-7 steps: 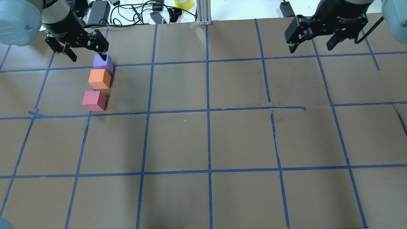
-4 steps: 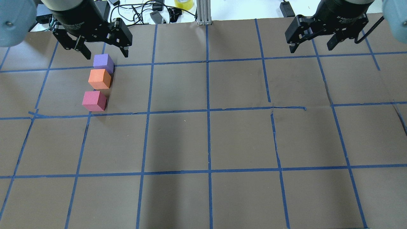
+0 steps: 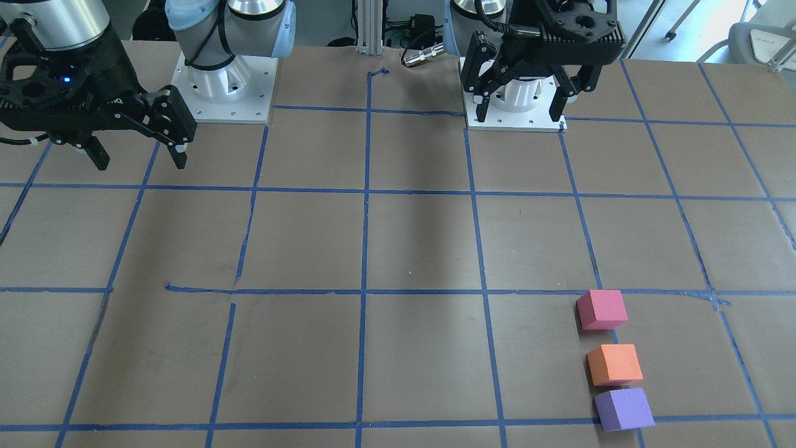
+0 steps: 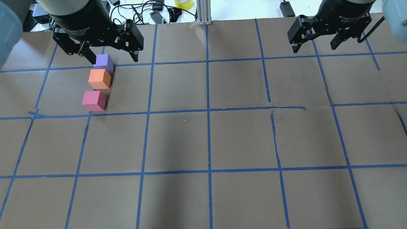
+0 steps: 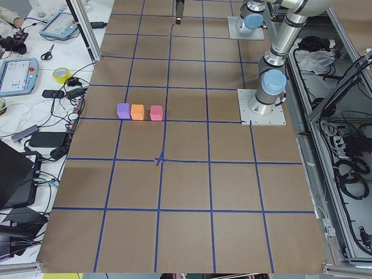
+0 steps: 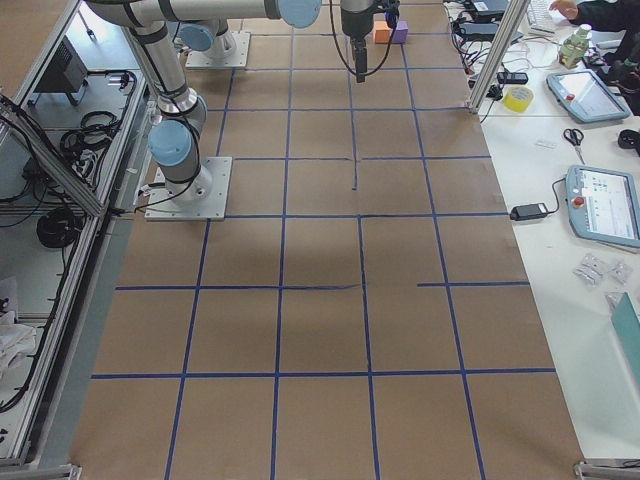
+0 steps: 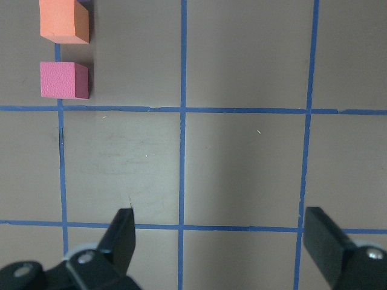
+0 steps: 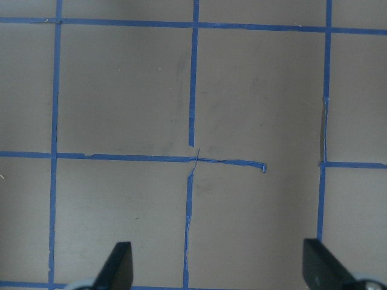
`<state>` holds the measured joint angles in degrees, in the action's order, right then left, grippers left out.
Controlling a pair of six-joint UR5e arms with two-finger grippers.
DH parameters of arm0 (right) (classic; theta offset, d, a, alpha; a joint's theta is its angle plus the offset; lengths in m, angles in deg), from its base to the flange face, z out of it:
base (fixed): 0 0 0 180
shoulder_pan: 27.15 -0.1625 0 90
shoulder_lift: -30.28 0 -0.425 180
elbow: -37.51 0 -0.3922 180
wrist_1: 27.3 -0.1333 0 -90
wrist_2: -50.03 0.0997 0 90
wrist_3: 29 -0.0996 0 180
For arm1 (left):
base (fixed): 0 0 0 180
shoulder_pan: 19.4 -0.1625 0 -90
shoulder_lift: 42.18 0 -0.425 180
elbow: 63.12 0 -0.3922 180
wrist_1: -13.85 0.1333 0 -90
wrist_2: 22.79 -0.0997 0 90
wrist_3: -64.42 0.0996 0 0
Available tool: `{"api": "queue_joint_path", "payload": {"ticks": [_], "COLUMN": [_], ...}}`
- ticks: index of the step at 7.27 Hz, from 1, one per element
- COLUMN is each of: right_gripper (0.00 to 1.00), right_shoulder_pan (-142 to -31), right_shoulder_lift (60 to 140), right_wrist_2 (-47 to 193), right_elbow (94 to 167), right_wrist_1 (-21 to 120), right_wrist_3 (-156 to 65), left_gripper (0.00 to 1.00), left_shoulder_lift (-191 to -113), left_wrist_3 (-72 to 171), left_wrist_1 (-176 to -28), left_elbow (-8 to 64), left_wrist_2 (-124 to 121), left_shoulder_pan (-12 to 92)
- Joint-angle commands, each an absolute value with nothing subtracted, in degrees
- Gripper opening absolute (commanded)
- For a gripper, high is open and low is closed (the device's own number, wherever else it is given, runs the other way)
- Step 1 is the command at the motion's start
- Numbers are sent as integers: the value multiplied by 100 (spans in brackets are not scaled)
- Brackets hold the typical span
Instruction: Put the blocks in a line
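Observation:
Three blocks stand in a line on the brown table at the far left: purple (image 4: pixel 103 62), orange (image 4: pixel 100 79) and pinkish-red (image 4: pixel 94 100). Purple and orange are nearly touching, and there is a small gap before the pinkish-red block. The front-facing view shows them as purple (image 3: pixel 624 409), orange (image 3: pixel 614 364) and pinkish-red (image 3: pixel 601 309). My left gripper (image 4: pixel 115 58) is open and empty, raised above the table on my side of the blocks and to their right. Its wrist view shows the orange (image 7: pixel 64 20) and pinkish-red (image 7: pixel 64 79) blocks. My right gripper (image 4: pixel 314 48) is open and empty at the far right.
Cables, power adapters and a yellow tape roll (image 4: pixel 183 3) lie past the table's far edge, beside an aluminium post (image 4: pixel 203 12). The two arm bases (image 3: pixel 227 87) are bolted on at the robot's side. Blue tape lines grid the paper.
My left gripper has risen and shifted a little to the right, still open. The three blocks and the right gripper have not moved.

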<state>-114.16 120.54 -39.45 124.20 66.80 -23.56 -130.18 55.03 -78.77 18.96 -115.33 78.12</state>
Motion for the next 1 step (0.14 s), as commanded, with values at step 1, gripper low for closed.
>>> {"api": "queue_joint_path", "payload": {"ticks": [1], "right_gripper": [100], "right_shoulder_pan": [-11416], "right_shoulder_lift": [12055], "right_wrist_2": [-3953], "right_elbow": [12417], "right_wrist_1": [6675], "right_wrist_3": [-2356], "left_gripper": [100], "left_shoulder_lift": [-13016], "left_wrist_3": [5501], "left_wrist_1": [-7766], "left_elbow": [2176], "left_wrist_2": [-11525], "left_shoulder_pan": [7807]}}
